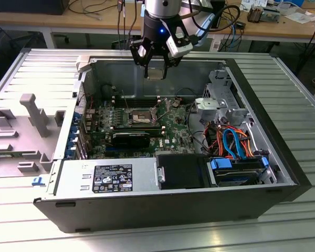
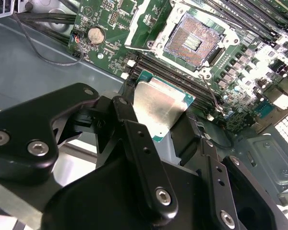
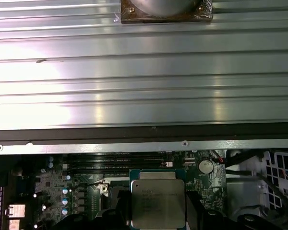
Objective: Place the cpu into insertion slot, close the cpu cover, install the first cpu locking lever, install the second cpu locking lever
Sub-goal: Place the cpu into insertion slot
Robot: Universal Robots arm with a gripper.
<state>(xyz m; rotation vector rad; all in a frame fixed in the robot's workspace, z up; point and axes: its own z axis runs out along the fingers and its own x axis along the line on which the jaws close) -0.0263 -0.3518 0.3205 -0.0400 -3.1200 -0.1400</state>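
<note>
We had the gripper (image 1: 156,69) pinching the cpu (image 2: 159,106) by 2 opposite edges, jaws pressed against its sides. That left the metal top facing up and the underside clear of the fingers. The cpu hung level over the open case (image 1: 147,205), near its far wall and well apart from the slot (image 2: 194,40). The slot lay bare on the board (image 1: 173,131), empty and, we judged, ready to take the chip flat.

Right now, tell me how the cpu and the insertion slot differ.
The cpu is clamped in the end effector, raised off the green board; the insertion slot sits fixed on that board. The cpu's top is plain silvery metal; the insertion slot's centre is tan-gold and lies uncovered. Both are square.
</note>
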